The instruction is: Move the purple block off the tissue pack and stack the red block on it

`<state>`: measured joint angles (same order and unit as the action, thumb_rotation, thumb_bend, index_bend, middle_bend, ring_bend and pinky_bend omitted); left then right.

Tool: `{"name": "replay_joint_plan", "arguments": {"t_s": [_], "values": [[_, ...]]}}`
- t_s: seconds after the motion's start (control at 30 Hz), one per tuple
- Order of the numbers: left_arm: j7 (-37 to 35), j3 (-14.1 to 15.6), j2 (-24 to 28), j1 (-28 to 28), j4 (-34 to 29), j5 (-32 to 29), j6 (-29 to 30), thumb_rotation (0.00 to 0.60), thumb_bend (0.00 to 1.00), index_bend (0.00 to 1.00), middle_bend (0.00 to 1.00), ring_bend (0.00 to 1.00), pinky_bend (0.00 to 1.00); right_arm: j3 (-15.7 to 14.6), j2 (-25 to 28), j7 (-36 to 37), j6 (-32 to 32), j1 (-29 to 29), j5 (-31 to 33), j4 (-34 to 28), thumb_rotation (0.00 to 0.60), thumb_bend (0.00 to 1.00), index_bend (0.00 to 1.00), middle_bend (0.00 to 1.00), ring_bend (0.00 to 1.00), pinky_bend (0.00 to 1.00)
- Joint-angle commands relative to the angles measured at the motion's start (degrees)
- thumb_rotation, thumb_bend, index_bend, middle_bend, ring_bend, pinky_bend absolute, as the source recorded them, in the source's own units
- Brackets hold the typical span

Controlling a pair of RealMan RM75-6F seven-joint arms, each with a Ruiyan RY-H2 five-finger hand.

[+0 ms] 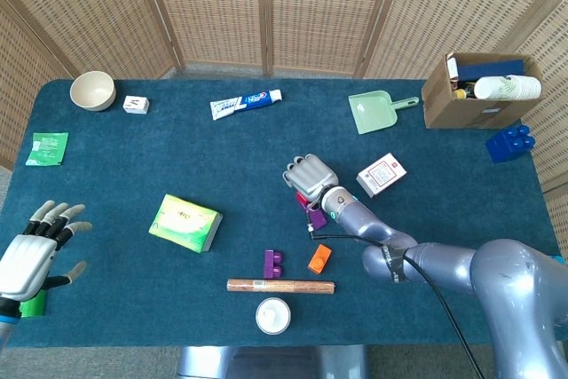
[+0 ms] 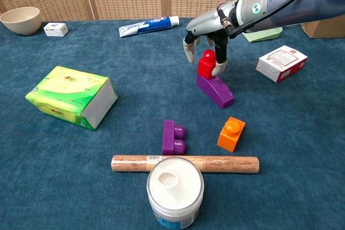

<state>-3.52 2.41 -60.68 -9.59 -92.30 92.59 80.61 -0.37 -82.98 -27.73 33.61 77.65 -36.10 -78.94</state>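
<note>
Toothpaste tube (image 1: 246,104), green dustpan (image 1: 376,112), cardboard box (image 1: 479,90), wooden rod (image 2: 185,164)

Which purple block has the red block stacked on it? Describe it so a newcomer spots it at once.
Start at the green tissue pack on the blue table and look right, under the right hand. The purple block there is long and sloped, carrying the red block; the other purple block nearer the wooden stick is bare.

— Where's the red block (image 2: 206,63)?
— Upright, stud on top, sitting on the higher end of the purple block (image 2: 215,90), a wedge lying on the blue cloth.
— And the tissue pack (image 2: 71,96)?
— Green, lying flat well off to the left, nothing on top of it, its white end facing the blocks.
</note>
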Motion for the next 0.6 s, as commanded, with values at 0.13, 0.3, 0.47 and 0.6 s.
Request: {"name": "replay_joint_plan", "arguments": {"t_s": [0.13, 0.3, 0.47, 0.6], "values": [[0.2, -0.2, 0.6, 0.2, -0.6, 0.4, 0.9, 0.6, 0.33, 0.28, 0.15, 0.11, 0.0, 0.5, 2.3, 1.0, 1.9, -0.9, -0.1, -2.7, 0.6, 0.21, 0.32, 0.23, 0.14, 0.29], [0.6, -0.2, 1.2, 0.5, -1.4, 1.0, 1.9, 0.6, 0.33, 0.28, 0.15, 0.11, 0.0, 1.1, 6.2, 3.1, 5.2, -3.6, -1.7, -6.9, 0.6, 0.23, 0.31, 0.22, 0.13, 0.29], [0.6, 0.0, 1.8, 1.1, -2.3, 1.5, 3.0, 0.6, 0.33, 0.28, 0.15, 0.11, 0.0, 1.7, 12.2, 6.2, 9.1, -7.9, -4.2, -12.8, 0.6, 0.24, 0.31, 0.22, 0.12, 0.29], [0.8, 0.1, 2.4, 1.6, -3.0, 2.0, 4.0, 0.6, 0.33, 0.28, 0.15, 0.11, 0.0, 1.7, 16.8, 8.8, 13.3, -12.3, -8.0, -17.6, 0.6, 0.27, 0.31, 0.22, 0.12, 0.29]]}}
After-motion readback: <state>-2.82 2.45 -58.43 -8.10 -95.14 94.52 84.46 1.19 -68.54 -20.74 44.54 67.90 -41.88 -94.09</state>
